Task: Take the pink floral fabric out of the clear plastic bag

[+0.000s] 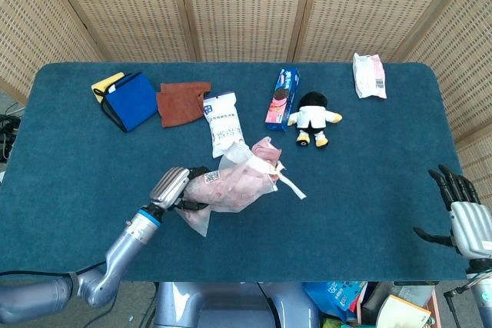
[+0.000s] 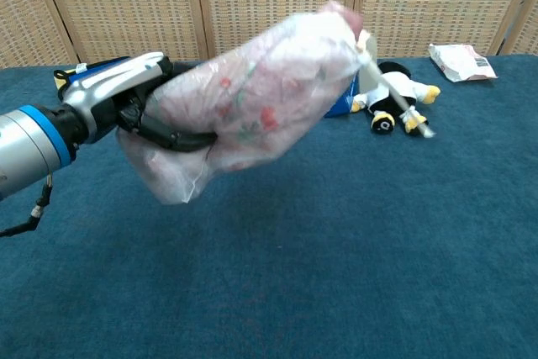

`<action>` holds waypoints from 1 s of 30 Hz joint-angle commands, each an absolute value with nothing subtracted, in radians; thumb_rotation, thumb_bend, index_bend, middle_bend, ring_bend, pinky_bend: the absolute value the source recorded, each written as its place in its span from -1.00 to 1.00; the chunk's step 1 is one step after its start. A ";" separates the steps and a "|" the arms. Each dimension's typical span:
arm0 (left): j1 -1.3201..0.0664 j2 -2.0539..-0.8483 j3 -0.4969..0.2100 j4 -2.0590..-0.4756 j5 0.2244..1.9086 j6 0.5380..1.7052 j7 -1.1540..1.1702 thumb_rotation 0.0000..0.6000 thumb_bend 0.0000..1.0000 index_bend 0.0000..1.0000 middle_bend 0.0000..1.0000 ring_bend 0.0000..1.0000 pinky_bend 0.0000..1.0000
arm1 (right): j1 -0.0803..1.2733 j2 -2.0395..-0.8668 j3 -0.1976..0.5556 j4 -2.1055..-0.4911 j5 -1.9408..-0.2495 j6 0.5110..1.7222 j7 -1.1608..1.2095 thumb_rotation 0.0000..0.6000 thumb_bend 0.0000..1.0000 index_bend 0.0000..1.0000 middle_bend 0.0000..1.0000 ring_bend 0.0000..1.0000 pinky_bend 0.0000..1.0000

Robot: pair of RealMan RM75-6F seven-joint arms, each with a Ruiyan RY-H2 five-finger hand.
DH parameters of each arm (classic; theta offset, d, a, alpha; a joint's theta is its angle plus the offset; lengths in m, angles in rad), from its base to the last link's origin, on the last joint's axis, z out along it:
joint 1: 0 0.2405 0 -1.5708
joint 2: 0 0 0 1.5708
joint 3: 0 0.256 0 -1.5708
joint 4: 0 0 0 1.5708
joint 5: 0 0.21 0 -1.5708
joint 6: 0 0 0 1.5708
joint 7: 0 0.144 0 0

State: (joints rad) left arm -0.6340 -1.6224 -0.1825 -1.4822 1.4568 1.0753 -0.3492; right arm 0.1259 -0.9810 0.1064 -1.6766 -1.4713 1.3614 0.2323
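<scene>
My left hand (image 1: 175,187) (image 2: 134,107) grips the clear plastic bag (image 1: 234,180) (image 2: 252,94) by its closed end and holds it up off the table. The pink floral fabric (image 1: 265,147) (image 2: 345,16) fills the bag and pokes out of the mouth, which points up and to the right. A white drawstring (image 1: 290,187) (image 2: 395,98) dangles from the mouth. My right hand (image 1: 465,217) is open with fingers spread at the table's front right corner, far from the bag; only the head view shows it.
On the blue table (image 1: 369,159) lie a blue pouch (image 1: 129,101), a rust cloth (image 1: 181,102), a white packet (image 1: 225,122), a biscuit box (image 1: 281,97), a plush toy (image 1: 311,117) and a white packet (image 1: 369,74) at the back right.
</scene>
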 commanded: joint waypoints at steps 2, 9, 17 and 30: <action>-0.642 -1.669 -0.155 -1.277 1.701 1.280 -0.628 1.00 -0.15 0.15 0.06 0.00 0.21 | 0.200 -0.847 0.135 -1.739 -1.514 1.264 0.483 1.00 -1.00 -0.84 -1.00 -1.00 -1.00; -0.686 -1.762 -0.150 -1.121 1.747 1.347 -0.694 1.00 -0.15 0.16 0.06 0.00 0.21 | 0.287 -0.718 0.163 -1.796 -1.566 1.169 0.798 1.00 -1.00 -0.68 -1.00 -1.00 -1.00; -0.730 -1.837 -0.152 -1.020 1.744 1.364 -0.706 1.00 -0.15 0.17 0.06 0.00 0.21 | 0.379 -0.626 0.203 -1.867 -1.587 1.095 0.990 1.00 -0.97 -0.53 -1.00 -1.00 -1.00; -0.808 -1.890 -0.177 -0.992 1.709 1.325 -0.661 1.00 -0.15 0.17 0.06 0.00 0.21 | 0.543 -0.592 0.260 -1.970 -1.505 0.896 0.914 1.00 -0.93 -0.49 -0.98 -1.00 -1.00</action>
